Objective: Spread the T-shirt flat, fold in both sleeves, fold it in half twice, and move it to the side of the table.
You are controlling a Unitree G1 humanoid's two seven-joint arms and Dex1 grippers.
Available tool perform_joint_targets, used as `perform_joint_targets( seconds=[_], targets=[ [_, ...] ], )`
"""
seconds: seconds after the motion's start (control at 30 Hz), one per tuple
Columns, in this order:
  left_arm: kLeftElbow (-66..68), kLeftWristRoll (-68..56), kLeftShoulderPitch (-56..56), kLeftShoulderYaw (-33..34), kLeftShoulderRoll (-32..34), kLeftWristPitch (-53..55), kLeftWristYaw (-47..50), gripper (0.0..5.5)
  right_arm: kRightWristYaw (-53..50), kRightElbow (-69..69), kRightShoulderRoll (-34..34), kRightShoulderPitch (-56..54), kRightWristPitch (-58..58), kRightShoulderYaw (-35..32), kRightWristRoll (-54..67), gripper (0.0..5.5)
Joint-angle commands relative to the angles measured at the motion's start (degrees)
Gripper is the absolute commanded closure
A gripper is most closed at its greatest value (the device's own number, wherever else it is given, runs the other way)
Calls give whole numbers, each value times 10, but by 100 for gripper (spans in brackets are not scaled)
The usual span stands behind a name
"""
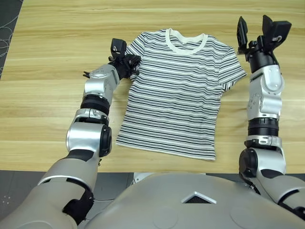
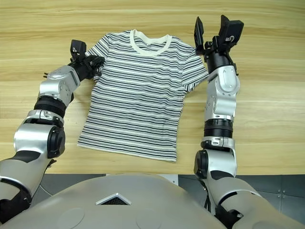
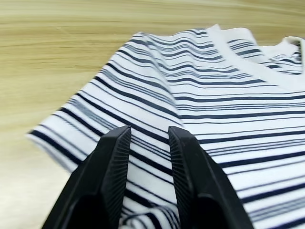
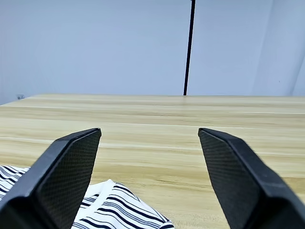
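A black-and-white striped T-shirt [image 1: 176,90] with a cream collar [image 1: 187,42] lies face up on the wooden table [image 1: 47,47], collar at the far side. My left gripper [image 1: 132,64] rests on the shirt's left sleeve. In the left wrist view its fingers [image 3: 114,152] stand close together with striped cloth [image 3: 143,86] bunched between them. My right gripper [image 1: 255,25] is held up above the table just past the right sleeve [image 1: 233,71], wide open and holding nothing [image 4: 148,133].
Bare wood stretches to the left, the right and beyond the shirt. The table's near edge [image 1: 157,171] runs just below the hem. Dark floor [image 1: 7,28] shows past the left edge. A thin black pole [image 4: 189,47] stands behind the table.
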Motion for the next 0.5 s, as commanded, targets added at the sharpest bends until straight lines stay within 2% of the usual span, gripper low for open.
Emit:
perform_joint_targets(
  seconds=[0.03,0.2,0.5],
  targets=[
    [-6,16,-19,21,0,-55,7,404,-2,-19,6,12,3,5,4,172],
    [41,11,-43,63,-7,-77,30,323,-6,-25,5,17,4,5,5,168],
    [153,44,-69,84,-28,-62,93,323,-20,-125,8,43,27,17,7,168]
  ],
)
